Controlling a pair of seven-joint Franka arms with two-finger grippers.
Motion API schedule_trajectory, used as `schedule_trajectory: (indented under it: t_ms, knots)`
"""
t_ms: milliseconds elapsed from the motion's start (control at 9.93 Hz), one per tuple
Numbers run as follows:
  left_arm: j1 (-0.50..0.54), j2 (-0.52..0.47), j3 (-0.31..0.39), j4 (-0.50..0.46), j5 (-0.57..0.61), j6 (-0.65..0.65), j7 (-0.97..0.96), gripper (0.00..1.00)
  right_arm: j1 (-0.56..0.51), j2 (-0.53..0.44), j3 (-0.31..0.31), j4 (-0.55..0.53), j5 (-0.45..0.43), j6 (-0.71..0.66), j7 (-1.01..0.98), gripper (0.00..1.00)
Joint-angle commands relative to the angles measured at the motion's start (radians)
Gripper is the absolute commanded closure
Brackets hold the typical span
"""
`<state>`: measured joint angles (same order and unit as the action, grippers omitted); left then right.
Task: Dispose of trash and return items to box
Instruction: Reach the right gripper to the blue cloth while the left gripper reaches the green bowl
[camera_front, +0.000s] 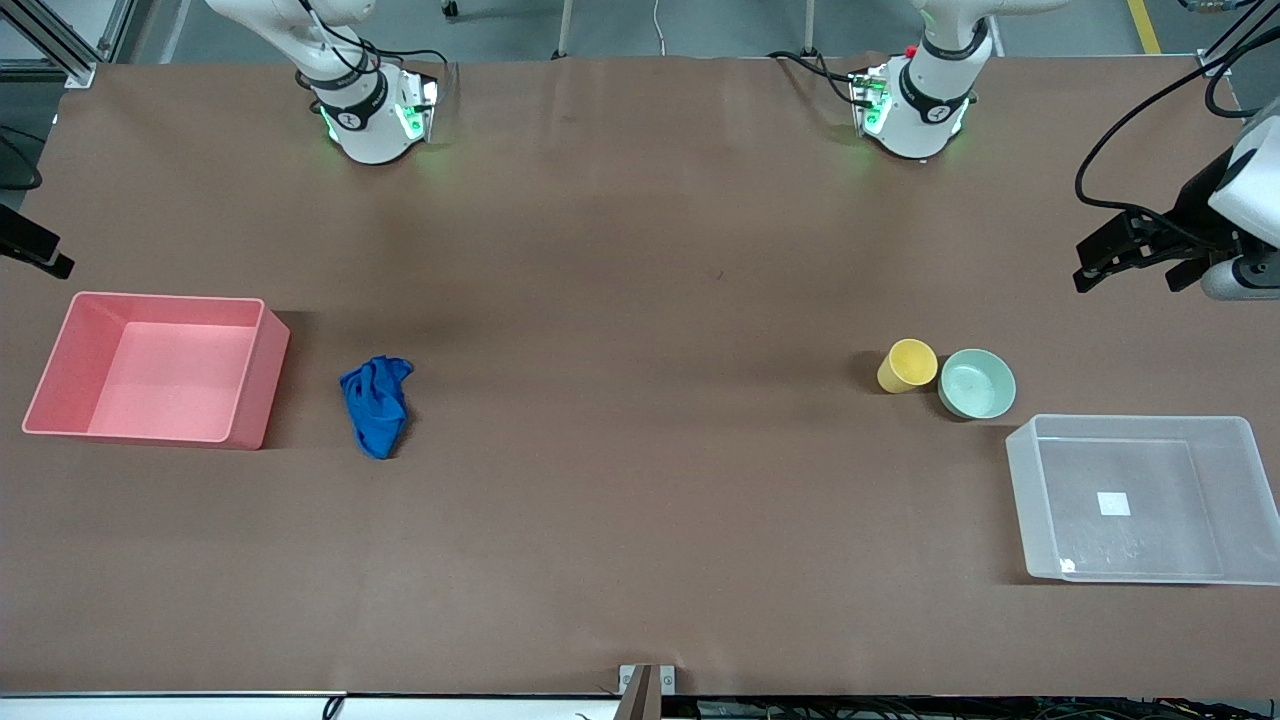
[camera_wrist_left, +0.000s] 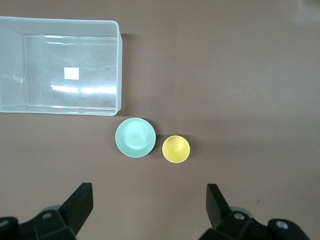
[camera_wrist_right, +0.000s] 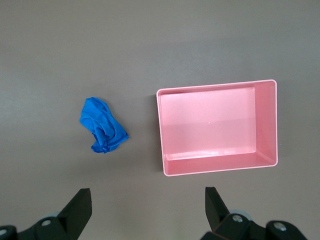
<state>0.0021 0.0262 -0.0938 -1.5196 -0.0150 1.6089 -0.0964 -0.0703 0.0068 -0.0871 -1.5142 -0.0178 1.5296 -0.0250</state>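
Note:
The deep-blue cloth (camera_front: 376, 405) lies crumpled on the table beside the pink bin (camera_front: 60, 350), toward the right arm's end; it also shows in the right wrist view (camera_wrist_right: 102, 125). The yellow cup (camera_front: 908, 364) and the mint-green bowl (camera_front: 977, 383) stand upright side by side, just farther from the front camera than the clear box (camera_front: 1030, 500). The left wrist view shows the cup (camera_wrist_left: 176, 149), the bowl (camera_wrist_left: 135, 137) and the box (camera_wrist_left: 119, 70), which holds nothing. My left gripper (camera_front: 1130, 272) (camera_wrist_left: 149, 200) is open, high above the table near the cup and bowl. My right gripper (camera_front: 40, 255) (camera_wrist_right: 148, 202) is open, high near the pink bin.
The pink bin (camera_wrist_right: 165, 150) holds nothing. The brown table (camera_front: 640, 300) stretches wide between the cloth and the cup. Both arm bases stand at the table's edge farthest from the front camera.

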Motion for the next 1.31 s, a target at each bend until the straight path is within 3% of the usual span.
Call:
schedule_trajectory:
  t_ms: [0, 604, 906, 1007, 1209]
  knots:
    - [0.002, -0.005, -0.001, -0.036, -0.008, 0.014, 0.010, 0.00, 0.000, -0.027, 0.001, -0.026, -0.004, 0.000, 0.014, 0.00]
    - [0.007, 0.064, 0.000, -0.030, 0.000, 0.060, 0.012, 0.00, 0.032, -0.001, 0.001, -0.023, -0.001, 0.044, 0.016, 0.00]
    - [0.016, 0.147, 0.002, -0.031, 0.006, 0.124, 0.014, 0.01, 0.127, 0.204, 0.003, -0.046, 0.001, 0.214, 0.231, 0.00]
    - [0.018, 0.176, 0.002, -0.036, 0.006, 0.166, 0.014, 0.03, 0.159, 0.258, 0.003, -0.101, 0.001, 0.301, 0.300, 0.00]
    - [0.041, 0.213, 0.002, -0.103, 0.006, 0.267, 0.014, 0.04, 0.196, 0.269, 0.003, -0.309, 0.002, 0.534, 0.387, 0.00]
